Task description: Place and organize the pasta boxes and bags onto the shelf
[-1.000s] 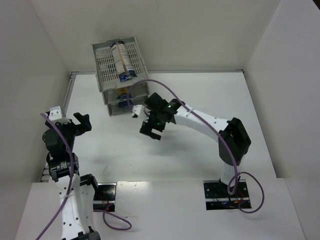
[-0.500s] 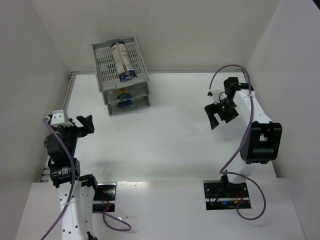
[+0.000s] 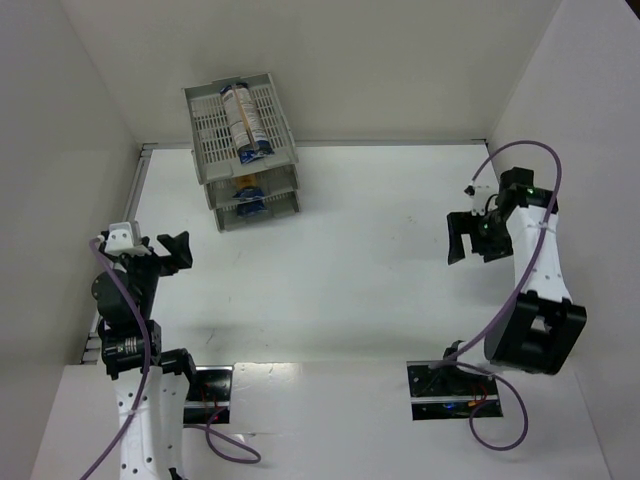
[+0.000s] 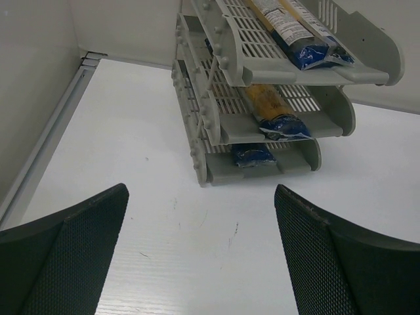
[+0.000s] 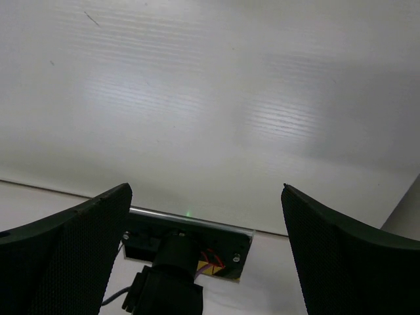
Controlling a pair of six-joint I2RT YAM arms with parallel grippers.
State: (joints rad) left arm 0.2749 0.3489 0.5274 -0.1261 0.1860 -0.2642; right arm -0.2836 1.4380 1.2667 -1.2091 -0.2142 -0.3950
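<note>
The grey three-tier shelf (image 3: 213, 130) stands at the table's far left; it also shows in the left wrist view (image 4: 226, 56). Two pasta packets lie on the top tray (image 3: 245, 120) (image 4: 295, 33), one on the middle tray (image 3: 243, 183) (image 4: 272, 108), one on the bottom tray (image 3: 251, 207) (image 4: 252, 155). My left gripper (image 3: 165, 252) (image 4: 200, 262) is open and empty at the near left, facing the shelf. My right gripper (image 3: 465, 240) (image 5: 207, 256) is open and empty at the right side, pointing toward its own base.
White walls close in the table on the left, back and right. The right arm's base plate (image 5: 190, 243) and cable show in the right wrist view. A metal rail (image 4: 49, 134) runs along the table's left edge.
My right arm has swung from in front of the shelf to the right side of the table and turned down toward its base. My left gripper has shifted slightly.
</note>
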